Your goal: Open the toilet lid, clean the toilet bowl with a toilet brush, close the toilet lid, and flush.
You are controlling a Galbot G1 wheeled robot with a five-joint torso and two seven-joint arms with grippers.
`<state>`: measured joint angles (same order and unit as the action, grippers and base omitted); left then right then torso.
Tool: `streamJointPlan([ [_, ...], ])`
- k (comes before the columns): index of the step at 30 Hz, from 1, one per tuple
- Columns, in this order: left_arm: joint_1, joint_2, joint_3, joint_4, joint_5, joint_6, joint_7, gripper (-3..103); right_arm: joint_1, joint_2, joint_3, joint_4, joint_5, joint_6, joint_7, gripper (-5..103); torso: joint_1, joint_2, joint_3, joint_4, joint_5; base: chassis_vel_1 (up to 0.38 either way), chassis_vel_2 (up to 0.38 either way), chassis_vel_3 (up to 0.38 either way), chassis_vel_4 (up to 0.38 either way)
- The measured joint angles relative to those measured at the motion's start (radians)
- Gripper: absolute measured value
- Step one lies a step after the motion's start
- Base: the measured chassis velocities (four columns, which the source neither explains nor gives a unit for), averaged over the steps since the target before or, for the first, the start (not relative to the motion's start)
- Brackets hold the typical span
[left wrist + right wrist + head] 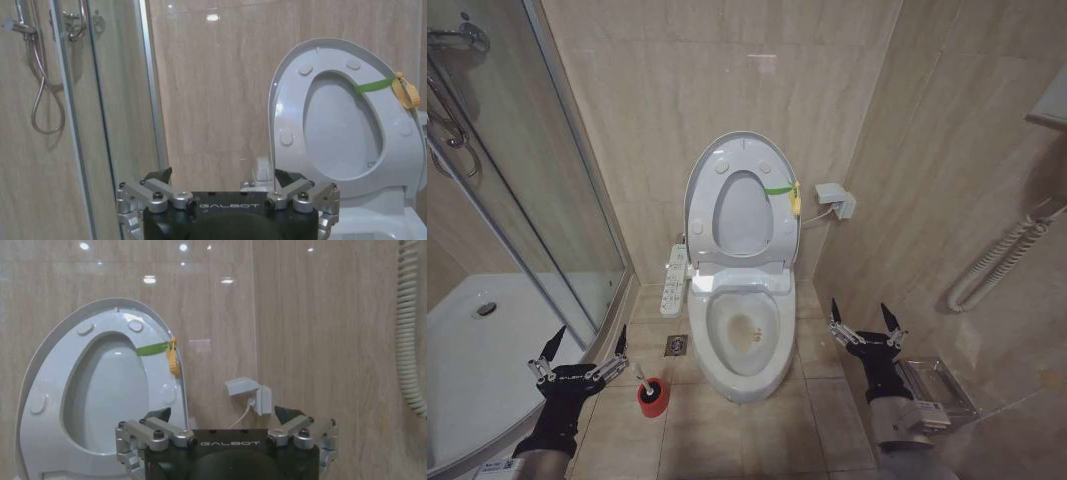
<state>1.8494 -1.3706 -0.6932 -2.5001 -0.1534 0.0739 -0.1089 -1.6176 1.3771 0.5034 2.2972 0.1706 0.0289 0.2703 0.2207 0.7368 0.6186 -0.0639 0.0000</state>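
Toilet lid: standing raised against the tiled wall at upper centre of the head view, the ring-shaped seat lifted with it, a green strap with a yellow tag crossing its right edge; the lid is also showing at the right of the left wrist view and at the left of the right wrist view. Toilet bowl: lying exposed at lower centre, a yellowish stain sitting at its bottom. Toilet brush: resting head-down in its red cup holder on the floor tiles just left of the bowl, white handle leaning toward the upper left. Left gripper: hovering at lower left, near the cup and apart from it, fingers spread wide, grasping nothing. Right gripper: hovering at lower right, beside the bowl, fingers likewise spread and released. Control panel: hanging at the bowl's left side. Floor drain: sitting between the panel and the cup. Shower tray: occupying the lower left behind a glass door.
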Motion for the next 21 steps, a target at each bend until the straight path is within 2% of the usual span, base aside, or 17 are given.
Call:
streamJointPlan([
  [21,0.0,0.0,0.0,0.0,0.0,0.0,0.0,100,0.0,0.0,0.0,0.0,0.0,0.0,0.0,100,0.0,0.0,0.0,0.0,0.0,0.0,0.0,0.0,0.0],
])
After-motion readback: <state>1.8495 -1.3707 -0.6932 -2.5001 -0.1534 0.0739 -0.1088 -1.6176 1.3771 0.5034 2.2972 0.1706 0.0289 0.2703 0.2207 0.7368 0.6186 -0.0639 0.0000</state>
